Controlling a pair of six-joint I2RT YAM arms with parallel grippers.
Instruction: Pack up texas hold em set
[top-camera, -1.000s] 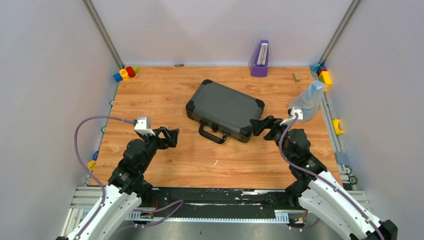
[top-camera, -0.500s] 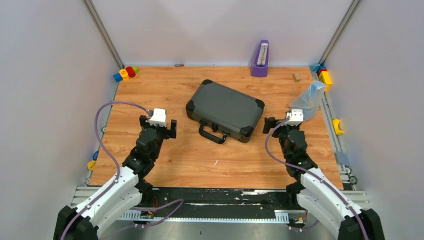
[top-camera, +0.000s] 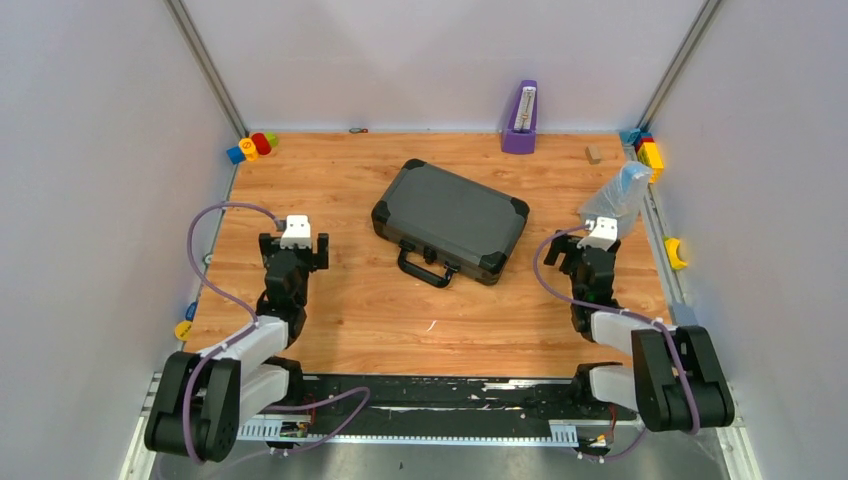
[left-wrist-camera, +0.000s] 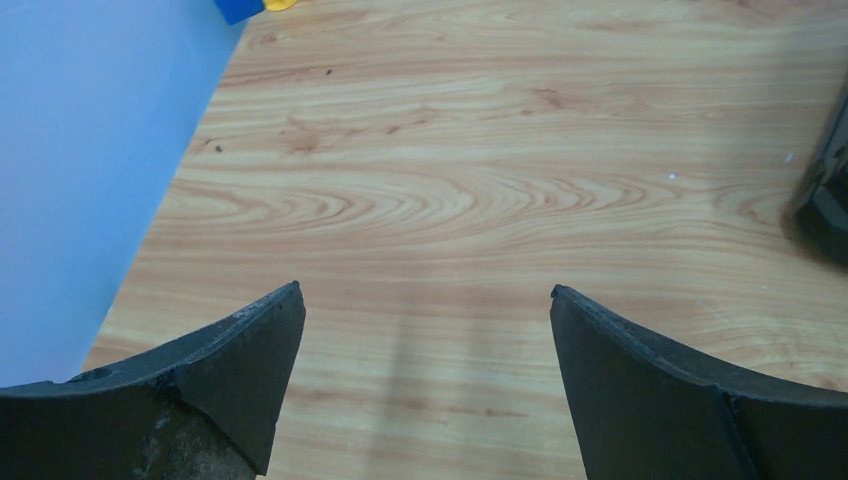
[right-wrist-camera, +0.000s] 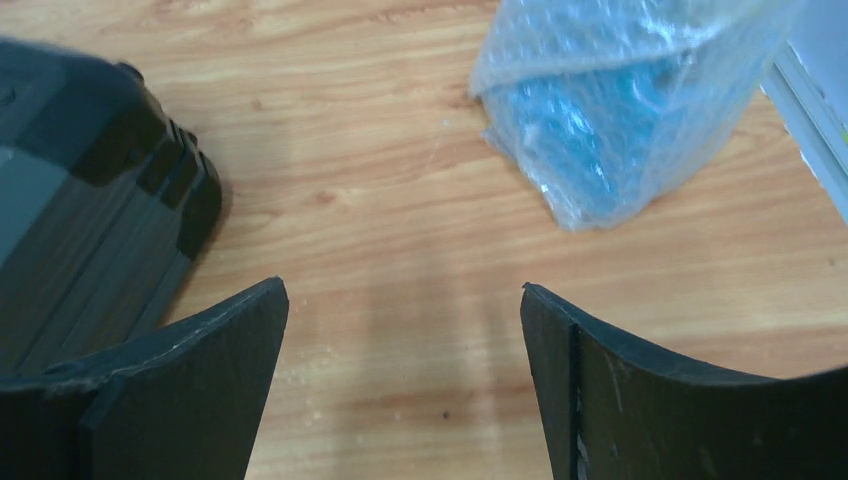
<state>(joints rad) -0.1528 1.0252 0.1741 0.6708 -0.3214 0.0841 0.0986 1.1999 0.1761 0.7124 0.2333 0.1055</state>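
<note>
The black hard case (top-camera: 451, 220) lies shut on the wooden table, its handle (top-camera: 427, 268) toward the arms. Its corner shows at the left of the right wrist view (right-wrist-camera: 90, 190) and at the right edge of the left wrist view (left-wrist-camera: 828, 190). No chips, cards, dice or button are in view. My left gripper (top-camera: 294, 250) is open and empty, left of the case; in its wrist view (left-wrist-camera: 425, 300) only bare wood lies between its jaws. My right gripper (top-camera: 580, 252) is open and empty, right of the case, over bare wood (right-wrist-camera: 403, 295).
A clear plastic bag (top-camera: 617, 198) lies just beyond my right gripper, also in the right wrist view (right-wrist-camera: 620, 110). A purple stand (top-camera: 520, 118) is at the back wall. Toy blocks sit in the back left corner (top-camera: 251, 146) and back right corner (top-camera: 648, 150). A small wooden block (top-camera: 593, 153) lies nearby.
Both grippers have moved lower. The right gripper moved away from the case's near right corner to the right. The left gripper swung to the left. The case has not moved.
</note>
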